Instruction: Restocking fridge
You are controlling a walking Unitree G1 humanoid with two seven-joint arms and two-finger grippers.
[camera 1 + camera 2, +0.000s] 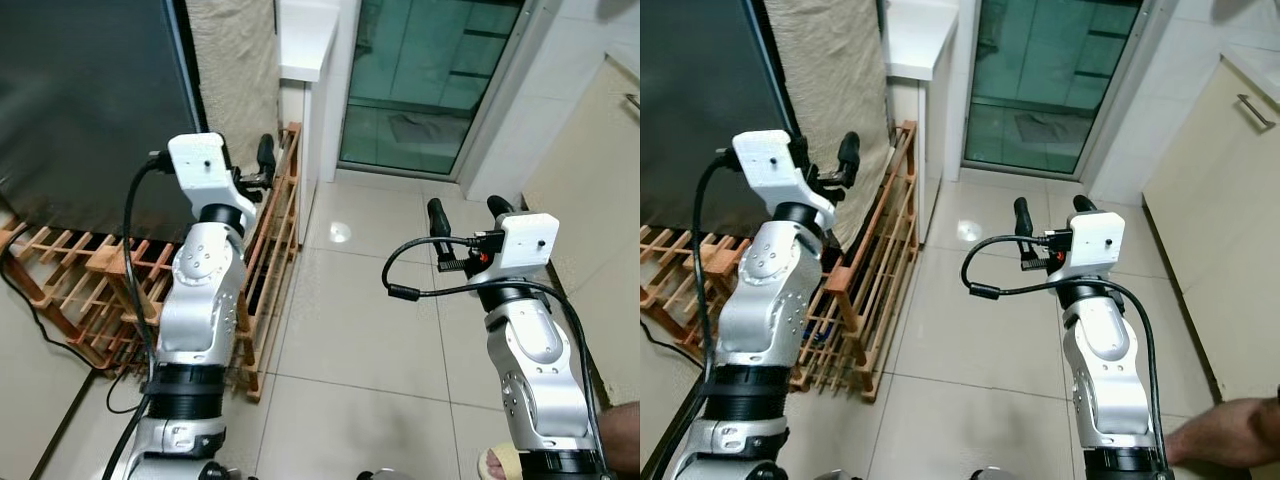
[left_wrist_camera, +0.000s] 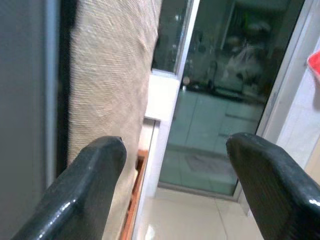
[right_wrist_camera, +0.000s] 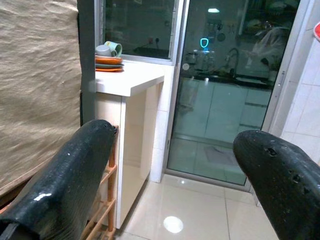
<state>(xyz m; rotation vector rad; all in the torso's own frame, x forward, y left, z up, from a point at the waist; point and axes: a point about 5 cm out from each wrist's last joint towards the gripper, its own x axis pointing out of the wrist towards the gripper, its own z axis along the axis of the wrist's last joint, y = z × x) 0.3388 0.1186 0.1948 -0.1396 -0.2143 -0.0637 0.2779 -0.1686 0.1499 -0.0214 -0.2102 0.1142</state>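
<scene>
Both grippers, left (image 1: 262, 158) and right (image 1: 468, 212), hang empty, jaws apart, the left near the wooden rack (image 1: 268, 262), the right over the tiled floor; the glass door (image 1: 425, 80) stands beyond it.

Two silver, glossy arms built of rounded segments, each with a ribbed black ring near its base, end in white box-shaped wrist housings (a small dark dot marks the top face of each). A thick black cable loops from each housing back down along the arm. The left pincer (image 1: 263, 160) and the right pincer (image 1: 468, 212) each carry two long, glossy black fingers (image 3: 60, 180) with rounded tips.
</scene>
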